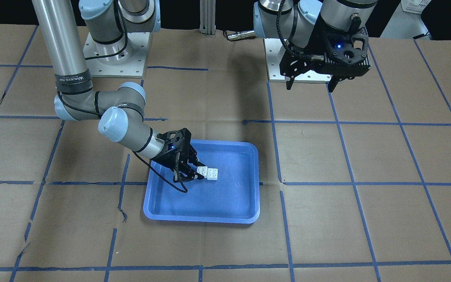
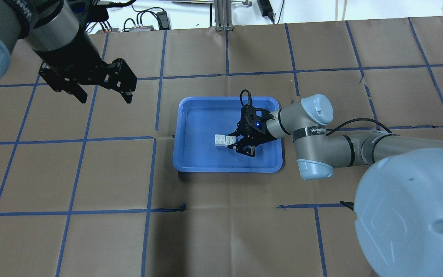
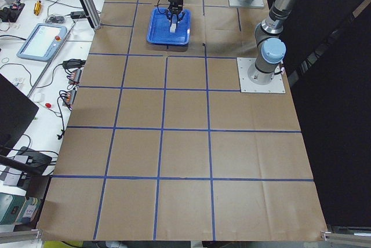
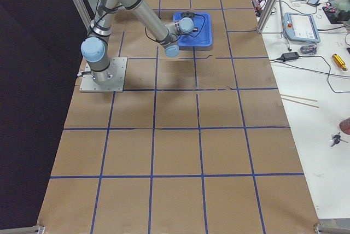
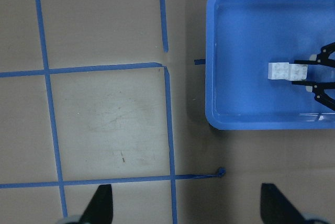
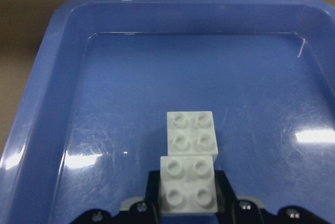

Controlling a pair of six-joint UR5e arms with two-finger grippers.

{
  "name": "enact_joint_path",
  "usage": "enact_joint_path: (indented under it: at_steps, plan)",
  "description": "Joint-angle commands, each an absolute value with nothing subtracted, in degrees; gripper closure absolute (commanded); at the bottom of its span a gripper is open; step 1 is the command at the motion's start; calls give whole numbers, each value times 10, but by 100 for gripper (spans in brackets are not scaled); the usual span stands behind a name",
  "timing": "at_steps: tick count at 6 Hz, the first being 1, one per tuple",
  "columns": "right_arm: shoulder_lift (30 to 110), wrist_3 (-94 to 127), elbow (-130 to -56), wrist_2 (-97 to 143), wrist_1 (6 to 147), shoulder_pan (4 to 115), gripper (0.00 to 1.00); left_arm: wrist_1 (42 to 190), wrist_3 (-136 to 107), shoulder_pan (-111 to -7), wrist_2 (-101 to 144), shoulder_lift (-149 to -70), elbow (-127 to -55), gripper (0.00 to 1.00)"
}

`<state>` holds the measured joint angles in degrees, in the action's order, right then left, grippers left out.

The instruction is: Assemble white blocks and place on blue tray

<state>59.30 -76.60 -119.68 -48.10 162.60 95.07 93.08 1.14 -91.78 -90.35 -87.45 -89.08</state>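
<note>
The blue tray (image 2: 225, 168) lies mid-table. Two white blocks rest on its floor, touching end to end: the far block (image 6: 191, 132) and the near block (image 6: 188, 182). They also show in the overhead view, the far block (image 2: 219, 139) next to the near block (image 2: 229, 140). My right gripper (image 2: 233, 141) is low in the tray with its fingers against both sides of the near block. My left gripper (image 2: 104, 96) is open and empty, held high above the table well away from the tray.
The table is covered in brown paper with blue tape lines (image 2: 156, 138). The arm base plates (image 1: 116, 55) sit at the robot's edge. Cables, a teach pendant (image 3: 43, 39) and tools lie on the side bench beyond the table.
</note>
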Motion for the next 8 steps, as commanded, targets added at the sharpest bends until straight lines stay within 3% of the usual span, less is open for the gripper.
enact_joint_path:
  at_steps: [1, 2, 4, 5, 8]
  plan:
    - [592, -766, -1197, -479, 1627, 951, 85, 931, 11, -918, -904, -875, -891, 0]
    - [593, -766, -1197, -476, 1627, 951, 73, 931, 12, -918, -905, -875, -890, 0]
    - [592, -760, -1195, -472, 1629, 951, 21, 931, 12, -918, -904, -875, -891, 0]
    - [592, -759, -1195, -472, 1628, 951, 3, 931, 12, -918, -904, -875, -890, 0]
    - [606, -684, -1167, -485, 1623, 951, 0, 930, 12, -917, -904, -875, -891, 0]
